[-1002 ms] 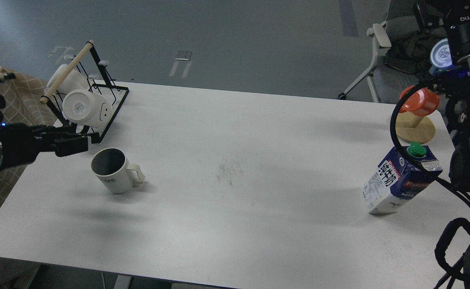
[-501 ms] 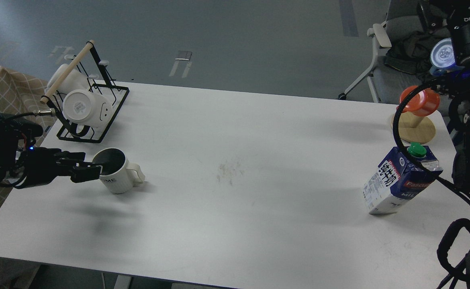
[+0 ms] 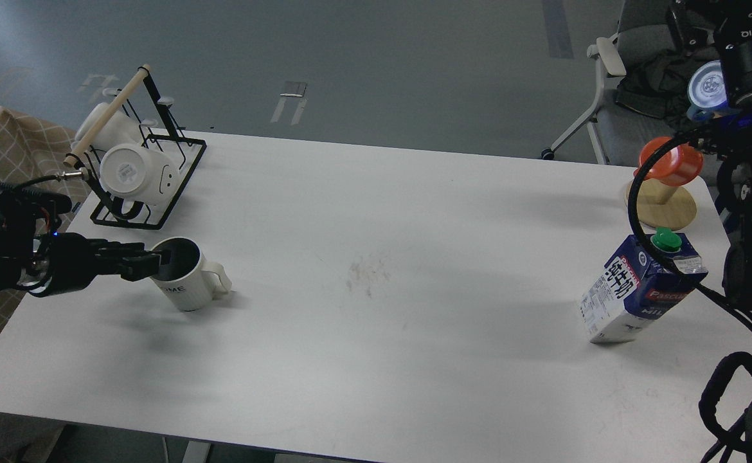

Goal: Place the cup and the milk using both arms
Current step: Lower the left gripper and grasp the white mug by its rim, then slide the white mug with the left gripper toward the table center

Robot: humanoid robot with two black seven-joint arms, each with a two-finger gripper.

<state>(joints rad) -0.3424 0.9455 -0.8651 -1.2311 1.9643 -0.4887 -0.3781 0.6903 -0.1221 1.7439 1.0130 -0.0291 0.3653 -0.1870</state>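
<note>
now the left gripper (image 3: 157,260) reaches the cup (image 3: 186,278) rim, finger state unclear; milk (image 3: 639,289) near the table (image 3: 376,360) edge.

The mug (image 3: 185,278) is white with a dark grey interior. The milk carton (image 3: 639,290) is dark blue and white, green-capped, with white characters. The table (image 3: 376,321) is white.

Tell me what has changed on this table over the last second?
The left pincer came down from beside the black mug rack and pushed forward to the cup, its tips now at the cup's near rim. Whether it grips yet I cannot tell. The cup, the milk and the right arm look unmoved.
</note>
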